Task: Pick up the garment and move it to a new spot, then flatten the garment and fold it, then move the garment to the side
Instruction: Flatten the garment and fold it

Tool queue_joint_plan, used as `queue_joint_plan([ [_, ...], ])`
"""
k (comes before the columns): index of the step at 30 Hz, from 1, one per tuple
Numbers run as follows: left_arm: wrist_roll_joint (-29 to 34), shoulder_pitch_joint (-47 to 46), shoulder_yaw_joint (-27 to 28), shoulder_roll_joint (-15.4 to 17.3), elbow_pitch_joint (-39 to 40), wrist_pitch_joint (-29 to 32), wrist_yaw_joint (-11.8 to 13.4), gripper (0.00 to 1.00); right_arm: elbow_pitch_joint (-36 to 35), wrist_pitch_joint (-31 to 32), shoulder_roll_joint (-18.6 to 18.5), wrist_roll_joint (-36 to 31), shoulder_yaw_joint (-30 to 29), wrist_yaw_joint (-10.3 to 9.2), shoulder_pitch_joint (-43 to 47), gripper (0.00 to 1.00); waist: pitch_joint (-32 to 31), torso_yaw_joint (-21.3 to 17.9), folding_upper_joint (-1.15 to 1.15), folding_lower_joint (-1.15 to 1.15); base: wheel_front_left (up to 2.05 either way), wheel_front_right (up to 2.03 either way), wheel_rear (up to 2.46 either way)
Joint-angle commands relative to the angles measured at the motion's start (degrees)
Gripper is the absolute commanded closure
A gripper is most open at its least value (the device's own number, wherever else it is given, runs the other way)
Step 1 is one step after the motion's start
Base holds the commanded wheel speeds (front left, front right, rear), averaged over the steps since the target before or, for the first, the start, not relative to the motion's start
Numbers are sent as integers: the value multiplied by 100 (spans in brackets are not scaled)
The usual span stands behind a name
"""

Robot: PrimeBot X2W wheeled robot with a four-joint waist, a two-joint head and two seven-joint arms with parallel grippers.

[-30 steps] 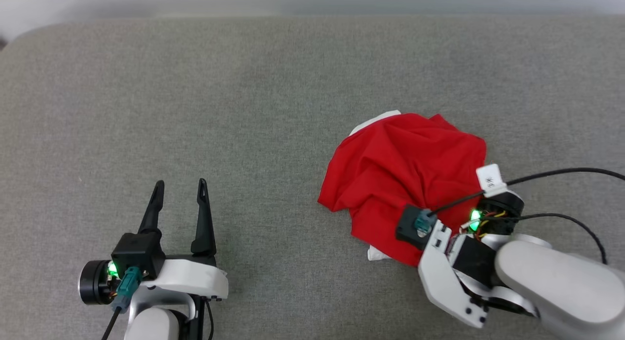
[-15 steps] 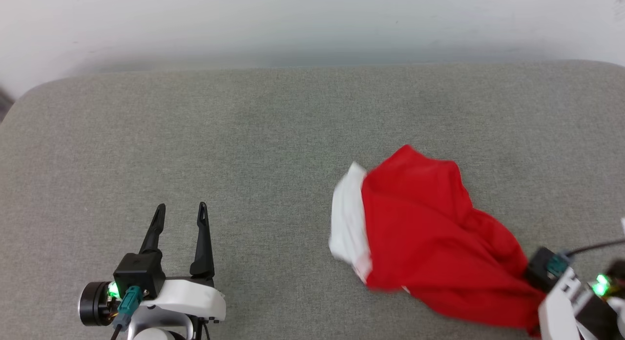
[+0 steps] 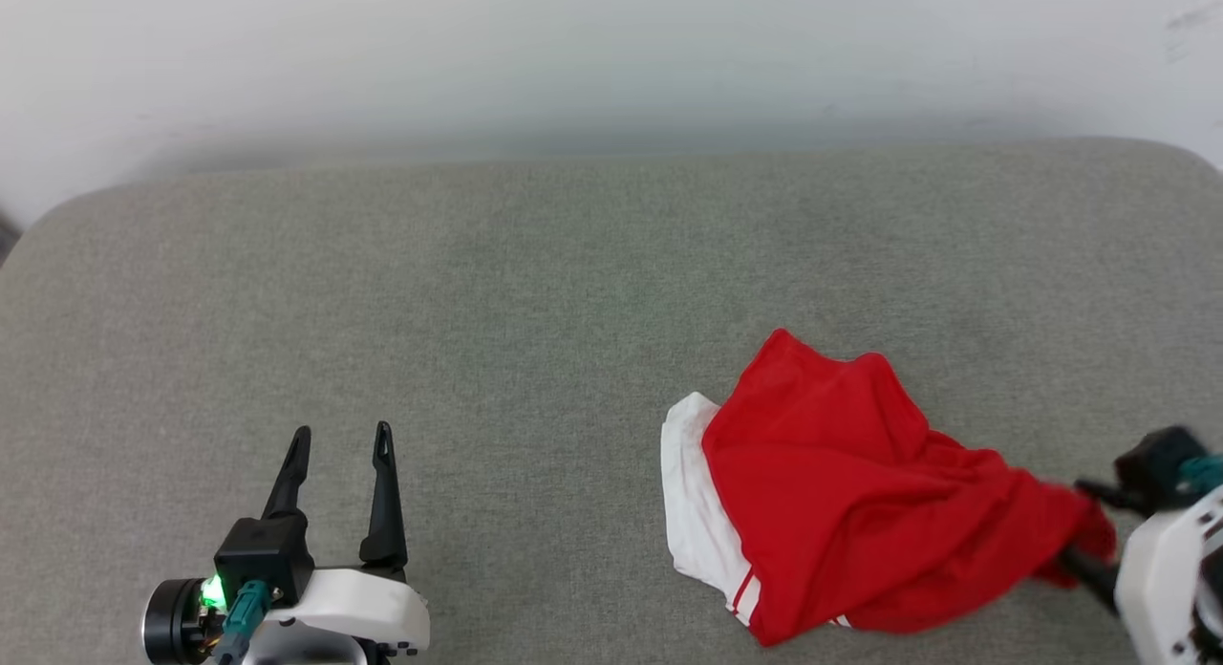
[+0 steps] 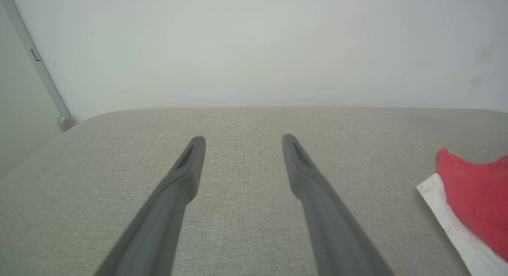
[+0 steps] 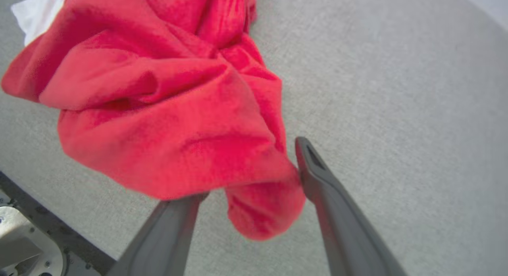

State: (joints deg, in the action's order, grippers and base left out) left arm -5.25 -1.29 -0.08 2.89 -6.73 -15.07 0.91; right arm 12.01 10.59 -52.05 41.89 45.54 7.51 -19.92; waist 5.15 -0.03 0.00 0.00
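Crumpled red jersey shirt (image 3: 841,512) with a white sleeve and striped trim lies heaped on the right half of the grey fabric-covered pad (image 3: 478,311), toward its near edge. Fingers of the right gripper (image 5: 254,169) are spread, with a loose red fold between them touching one finger. The left gripper (image 3: 342,429) is spread wide and empty over the left half.

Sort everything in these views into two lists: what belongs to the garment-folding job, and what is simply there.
Job: garment, bunched up; right gripper, fingers apart either side of a fold of it; left gripper, open, away from it.
Simply there: grey padded surface; white wall.
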Motion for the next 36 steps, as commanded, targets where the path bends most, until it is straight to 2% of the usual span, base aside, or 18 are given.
queue_joint_plan([
  [1,35,90,10,-1,10,-15,-26,0,-53,-40,-56,-80,-170,-5,75,0,-70,-37,0,0,0,0,0],
  [5,64,94,47,-1,55,-15,-37,0,-382,-129,38,-385,-1229,-4,451,0,-150,-74,0,0,0,0,0],
  [9,115,77,62,-1,93,-15,-79,0,-833,-456,466,-812,-2439,-5,818,0,-175,-96,0,0,0,0,0],
  [12,150,5,68,0,135,-15,-108,0,-1081,-1030,1218,-1208,-3477,-3,1150,0,-174,-100,0,0,0,0,0],
  [18,293,-258,-5,40,280,-15,-271,0,-1441,-1944,2618,-2231,-4715,-5,1583,0,-119,-92,0,0,0,0,0],
  [23,275,-709,-102,97,327,-15,-449,0,-1564,-2397,3434,-2804,-5157,-3,1764,0,-15,-93,0,0,0,0,0],
  [28,158,-1519,-476,315,16,136,-721,0,-1656,-2559,3950,-3089,-5378,-3,1845,0,107,-110,0,0,0,0,0],
  [32,-226,-2289,-1178,682,41,759,-823,0,-1716,-2574,4188,-3137,-5437,-4,1866,0,225,-173,0,0,0,0,0],
  [36,-985,-3175,-2409,1342,172,1867,-825,0,-1818,-2575,4308,-3173,-5447,-3,1849,0,369,-239,0,0,0,0,0],
])
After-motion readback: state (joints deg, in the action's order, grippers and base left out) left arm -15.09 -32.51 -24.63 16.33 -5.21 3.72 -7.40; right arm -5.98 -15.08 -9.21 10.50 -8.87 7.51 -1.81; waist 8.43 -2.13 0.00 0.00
